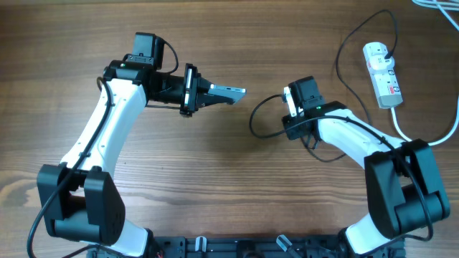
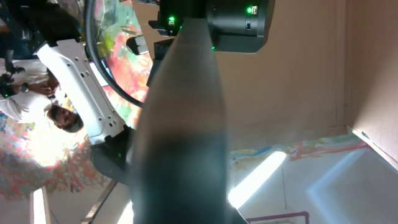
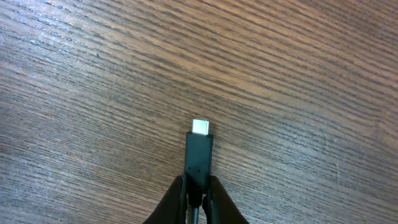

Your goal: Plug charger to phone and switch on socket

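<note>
The phone [image 1: 234, 91] is held edge-on above the table in my left gripper [image 1: 215, 92], which is shut on it. In the left wrist view the phone is a dark blurred shape [image 2: 183, 143] filling the middle, and the fingers are hidden. My right gripper [image 1: 287, 107] is shut on the charger's connector [image 3: 199, 149], whose silver tip points forward just above the wood, between the fingers [image 3: 199, 186]. The connector points away from me, well below the phone. The charger's black cable [image 1: 252, 122] loops beside the right gripper. The white socket [image 1: 381, 75] lies at the far right with a black plug in it.
The socket's thick white cord [image 1: 412, 137] curves along the right edge of the wooden table [image 1: 215, 172]. The thin black cable [image 1: 343, 64] arcs from the socket toward the right arm. The arm bases stand at the front left and front right.
</note>
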Controlling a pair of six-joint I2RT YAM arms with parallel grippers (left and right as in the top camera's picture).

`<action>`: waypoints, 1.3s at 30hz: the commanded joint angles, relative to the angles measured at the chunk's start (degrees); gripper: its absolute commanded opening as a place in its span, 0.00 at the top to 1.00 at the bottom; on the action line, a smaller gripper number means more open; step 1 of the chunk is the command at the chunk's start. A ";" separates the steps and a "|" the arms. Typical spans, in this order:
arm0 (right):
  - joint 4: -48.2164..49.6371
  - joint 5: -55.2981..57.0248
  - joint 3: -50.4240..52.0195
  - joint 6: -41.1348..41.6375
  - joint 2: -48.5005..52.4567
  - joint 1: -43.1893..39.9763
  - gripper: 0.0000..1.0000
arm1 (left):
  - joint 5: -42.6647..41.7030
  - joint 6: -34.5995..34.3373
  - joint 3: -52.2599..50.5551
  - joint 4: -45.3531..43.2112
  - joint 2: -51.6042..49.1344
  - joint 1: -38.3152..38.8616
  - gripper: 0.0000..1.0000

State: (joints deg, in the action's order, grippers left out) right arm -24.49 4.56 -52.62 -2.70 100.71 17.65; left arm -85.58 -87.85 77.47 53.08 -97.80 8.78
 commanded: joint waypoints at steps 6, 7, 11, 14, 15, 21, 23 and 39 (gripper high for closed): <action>-3.43 -6.99 1.33 -1.86 2.05 -3.87 0.96 | -1.81 -0.90 0.44 -0.17 1.49 -0.26 0.96; -3.39 -6.99 1.33 -1.84 2.05 -3.87 0.96 | -1.81 -0.90 0.44 -0.17 1.49 -0.26 0.96; -3.23 -7.02 1.31 -1.66 2.05 -3.85 0.72 | -1.81 -0.90 0.44 -0.17 1.49 -0.26 0.96; -3.19 -7.02 1.31 -1.64 2.05 -3.85 0.96 | -1.81 -0.90 0.44 -0.17 1.49 -0.26 0.96; -3.19 -7.04 1.31 -1.64 2.05 -3.85 0.95 | -1.79 -0.90 0.44 -0.26 1.49 -0.26 0.96; -2.78 -10.32 0.79 2.78 1.79 -4.46 0.96 | -1.77 -0.90 0.44 -7.41 1.49 -0.26 0.96; -3.61 -17.29 -0.57 1.84 0.22 -5.88 0.96 | -1.57 -0.90 0.44 -13.00 1.49 -0.26 0.96; -25.83 -69.96 -2.67 -14.49 -12.11 -15.26 0.96 | 22.69 32.48 0.42 -38.73 1.46 1.66 0.96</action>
State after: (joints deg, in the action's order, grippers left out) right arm -47.57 -54.30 -54.57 -9.26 89.38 2.31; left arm -70.13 -62.96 77.36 14.55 -97.78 9.21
